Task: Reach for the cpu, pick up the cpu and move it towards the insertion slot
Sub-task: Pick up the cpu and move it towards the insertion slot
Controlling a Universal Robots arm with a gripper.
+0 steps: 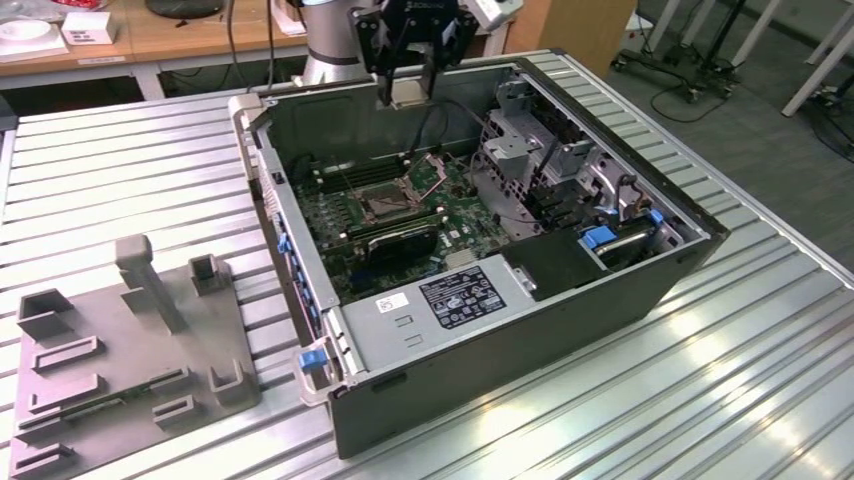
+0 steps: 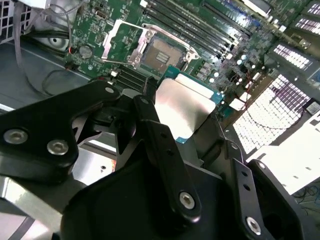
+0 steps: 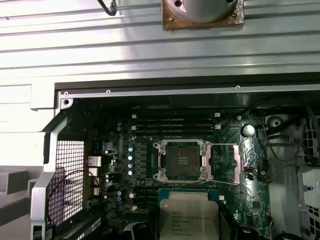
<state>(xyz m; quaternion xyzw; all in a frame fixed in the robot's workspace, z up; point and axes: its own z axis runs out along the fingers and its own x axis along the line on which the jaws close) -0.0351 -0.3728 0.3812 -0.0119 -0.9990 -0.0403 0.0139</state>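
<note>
You've got a ribbed metal table [image 1: 747,330] here with an open computer case [image 1: 561,300] lying on it and a grey plastic tray [image 1: 120,350] off toward the exterior view's left. A wooden bench sits in the background. Now the cpu [image 2: 182,107]: it's a thin square chip, pale silvery metal face with a teal-green edge around it. In the first wrist view you can see faint print on its face [image 3: 182,217]. The gripper [image 1: 411,85] hangs above the far edge of the case, and its black fingers [image 2: 160,145] are clamped on the chip, one on either side of it. So the chip is up in the air, over the green board. The insertion slot [image 3: 182,161] sits just beyond it, bracket flipped open, dark square exposed.
</note>
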